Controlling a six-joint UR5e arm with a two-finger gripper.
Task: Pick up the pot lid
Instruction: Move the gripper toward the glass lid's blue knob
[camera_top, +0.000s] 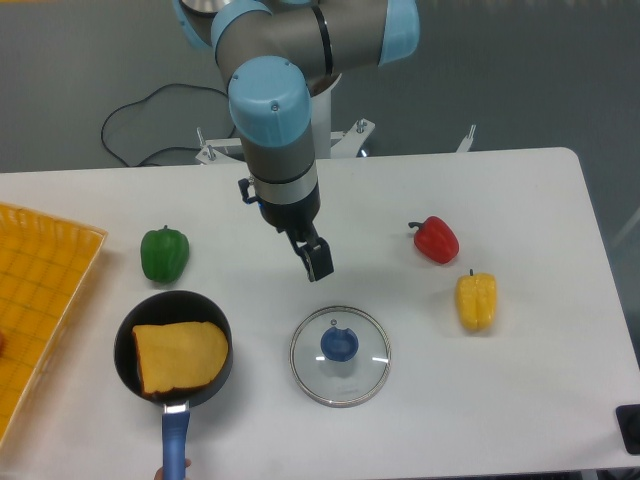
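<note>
White bench (520, 390), pan (180, 305) near frame L. Lid (365, 372) lies flat on bench, apart from pan, to its frame R, blue knob (339, 345) up. Tool (317, 262) hangs on far side of lid, a bit frame L of knob; fingers spread. Next move prob. twd cam + slightly frame R, then down over knob. Stopping short cld hit rim.
</note>
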